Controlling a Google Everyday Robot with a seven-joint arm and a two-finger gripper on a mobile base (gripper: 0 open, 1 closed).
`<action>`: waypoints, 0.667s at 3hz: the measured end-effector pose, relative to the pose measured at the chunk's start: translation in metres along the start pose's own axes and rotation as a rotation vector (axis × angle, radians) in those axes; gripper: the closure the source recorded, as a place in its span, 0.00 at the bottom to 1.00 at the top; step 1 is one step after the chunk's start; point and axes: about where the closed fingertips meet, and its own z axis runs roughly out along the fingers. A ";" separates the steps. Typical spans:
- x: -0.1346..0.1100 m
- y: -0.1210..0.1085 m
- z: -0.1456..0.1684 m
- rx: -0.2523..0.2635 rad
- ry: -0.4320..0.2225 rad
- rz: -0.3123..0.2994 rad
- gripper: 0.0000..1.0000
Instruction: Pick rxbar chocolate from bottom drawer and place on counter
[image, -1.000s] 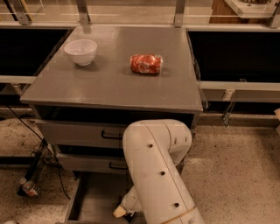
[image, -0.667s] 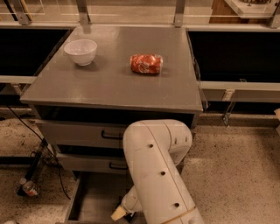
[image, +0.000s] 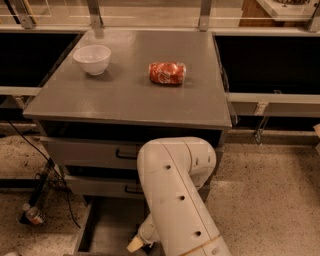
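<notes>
Tool (image: 136, 244) low inside bottom drawer (image: 107, 226)

Dim warm light, counter (image: 125, 102) sheen, end effector (image: 136, 243) low in shadowed bottom drawer (image: 107, 231)

The one camera sits high, above and just behind the robot's own arm (image: 175, 195), looking steeply down and forward at the front of the grey bench (image: 125, 105). It is close in: the white arm fills the lower middle of the view and blocks part of the drawer fronts (image: 85, 150). The bench top runs away from the lens toward a rail (image: 150, 30) at its far edge, with a bowl (image: 92, 59) at the far left and a red can (image: 167, 73) near the middle. The frame's lower edge cuts the open bottom drawer (image: 107, 230). The hand (image: 137, 242) shows there, low beside the arm. Speckled floor (image: 270, 200) lies to the right.
</notes>
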 end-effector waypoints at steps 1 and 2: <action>0.003 0.000 0.007 -0.007 0.010 0.004 0.09; 0.007 0.000 0.016 -0.017 0.022 0.004 0.29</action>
